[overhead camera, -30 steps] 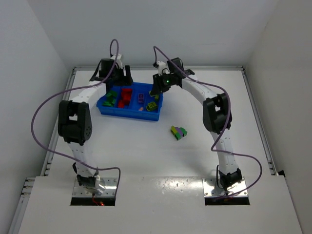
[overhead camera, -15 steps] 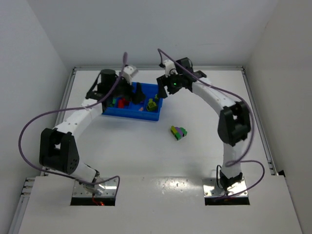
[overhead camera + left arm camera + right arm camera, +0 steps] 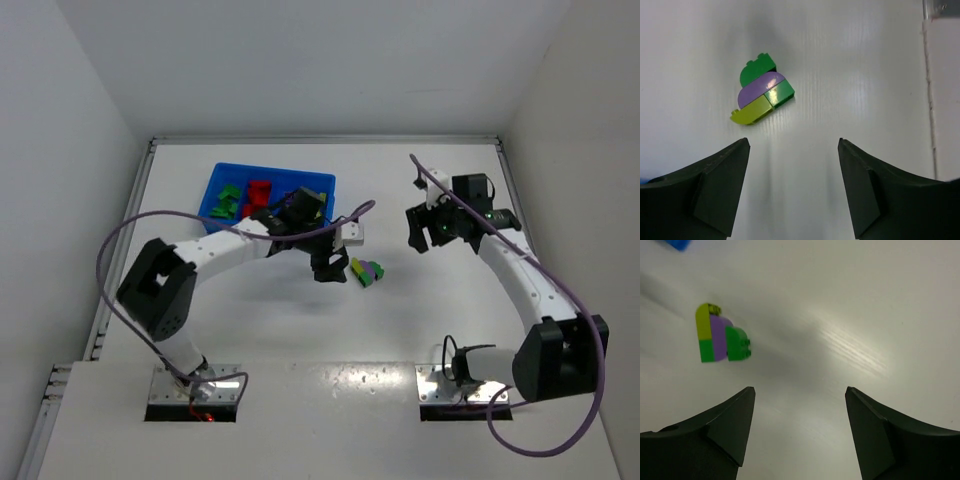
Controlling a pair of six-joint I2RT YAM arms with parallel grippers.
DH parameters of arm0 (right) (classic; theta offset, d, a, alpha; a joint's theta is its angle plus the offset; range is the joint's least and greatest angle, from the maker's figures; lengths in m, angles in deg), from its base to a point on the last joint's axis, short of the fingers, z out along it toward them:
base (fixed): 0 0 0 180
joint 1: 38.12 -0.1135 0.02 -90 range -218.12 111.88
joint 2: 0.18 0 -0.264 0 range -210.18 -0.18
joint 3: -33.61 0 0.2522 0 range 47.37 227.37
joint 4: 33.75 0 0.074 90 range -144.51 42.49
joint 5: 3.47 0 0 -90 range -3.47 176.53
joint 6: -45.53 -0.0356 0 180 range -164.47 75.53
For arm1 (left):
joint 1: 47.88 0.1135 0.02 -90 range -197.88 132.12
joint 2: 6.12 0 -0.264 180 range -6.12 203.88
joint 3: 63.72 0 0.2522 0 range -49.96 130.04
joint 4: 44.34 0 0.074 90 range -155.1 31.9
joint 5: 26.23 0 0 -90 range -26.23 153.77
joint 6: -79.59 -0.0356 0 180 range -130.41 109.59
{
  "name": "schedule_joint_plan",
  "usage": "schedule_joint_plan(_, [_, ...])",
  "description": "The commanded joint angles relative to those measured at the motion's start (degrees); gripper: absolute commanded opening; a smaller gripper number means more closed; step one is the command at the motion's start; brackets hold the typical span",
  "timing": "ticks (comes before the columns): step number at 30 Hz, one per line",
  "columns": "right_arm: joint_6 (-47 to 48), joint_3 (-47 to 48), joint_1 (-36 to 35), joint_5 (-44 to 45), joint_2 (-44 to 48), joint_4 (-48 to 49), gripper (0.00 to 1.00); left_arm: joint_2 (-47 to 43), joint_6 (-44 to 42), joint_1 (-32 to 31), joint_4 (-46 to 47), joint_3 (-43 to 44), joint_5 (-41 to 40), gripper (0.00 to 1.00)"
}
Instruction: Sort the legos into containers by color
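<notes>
Both arms have swung away from the bright blue plastic tray (image 3: 300, 174); your left claw (image 3: 792, 142) hovers open near the green, purple and yellow-green plastic brick clump (image 3: 762, 90) on the counter (image 3: 300, 320), and the right claw (image 3: 800, 390) is open too, so centre over the clump before closing.

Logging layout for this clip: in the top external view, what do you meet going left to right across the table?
Green legos in the blue tray → red legos in the same tray → left gripper → mixed lego clump on the table → right gripper.
</notes>
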Motion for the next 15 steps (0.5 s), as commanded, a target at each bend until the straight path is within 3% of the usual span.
schedule_joint_plan(1, [1.07,-2.63,3.2,0.34,4.38,-0.79,0.73,8.49,-15.73,-0.44,-10.08,8.92,5.95,0.78])
schedule_joint_plan(5, [1.07,-3.77,7.24,-2.38,6.93,-3.25,0.73,13.68,-21.87,-0.44,-12.29,15.35,5.95,0.83])
schedule_joint_plan(11, [0.01,-4.39,10.84,-3.53,8.35,-4.4,0.73,21.66,-31.29,-1.06,-17.55,22.73,3.49,0.83])
schedule_joint_plan(15, [-0.51,-4.39,12.34,-4.67,8.35,-4.93,0.73,25.37,-32.63,-1.58,-19.06,26.25,3.49,0.83])
